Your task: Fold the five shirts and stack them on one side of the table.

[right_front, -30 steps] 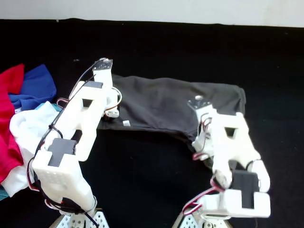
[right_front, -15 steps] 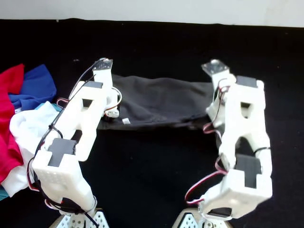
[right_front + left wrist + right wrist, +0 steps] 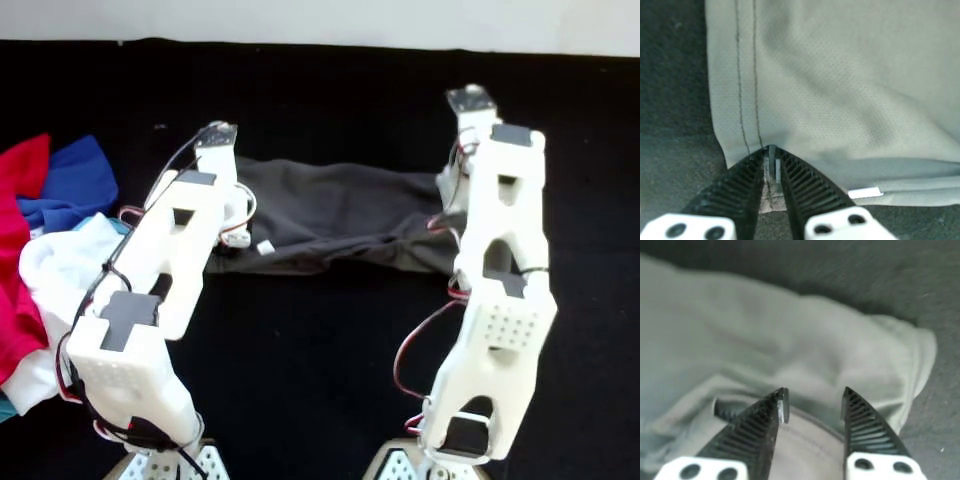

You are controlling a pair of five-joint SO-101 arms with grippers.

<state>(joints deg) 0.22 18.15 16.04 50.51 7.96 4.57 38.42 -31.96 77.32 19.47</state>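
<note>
Right arm: swung within the last second from the 5 o'clock side of the dark shirt [image 3: 340,205] out to its 3 o'clock end, which has bunched inward.
Left arm: unmoved at the shirt's 9 o'clock end.
Left gripper [image 3: 771,152]: pressed together on the stitched hem corner.
Right gripper [image 3: 814,396]: spread over the rumpled end, cloth beneath the jaws but not pinched.
Dark shirt: lying mid-counter [image 3: 320,90], its long axis running 9 to 3 o'clock with one gripper at each end.
Coming move: judged to be a fold along that axis; the right gripper would need to close on its end before both ends can lift together.
Other shirts [image 3: 45,240]: heaped at the counter's 9 o'clock edge, nearer the left arm.
</note>
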